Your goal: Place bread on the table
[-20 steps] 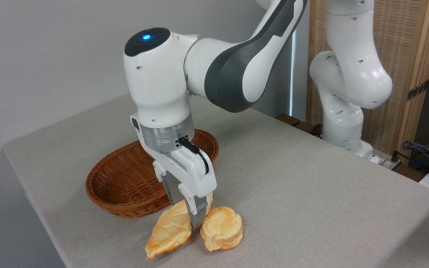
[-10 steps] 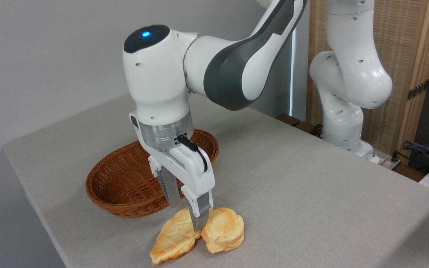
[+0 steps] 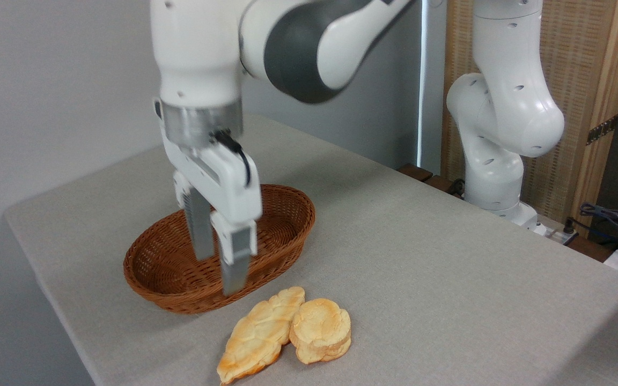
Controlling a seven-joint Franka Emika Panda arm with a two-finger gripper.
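Note:
The bread (image 3: 260, 335), a long leaf-shaped golden-brown pastry, lies flat on the grey table (image 3: 448, 279) near its front edge, pointed end toward the camera. A round thick bun (image 3: 321, 329) touches its right side. My gripper (image 3: 218, 271) hangs above and to the left of the bread, over the front of the wicker basket (image 3: 287, 214). Its two fingers stand wide apart, open, with nothing between them. The gripper looks motion-blurred.
The oval brown wicker basket shows nothing inside and sits just behind the bread. The arm's white base (image 3: 502, 161) stands at the table's right rear, with cables (image 3: 615, 220) beyond the right edge. A wall runs along the left and back.
The gripper has let go of the bread and risen up and to the left, over the basket's front. The bread now rests flat on the cloth beside the bun.

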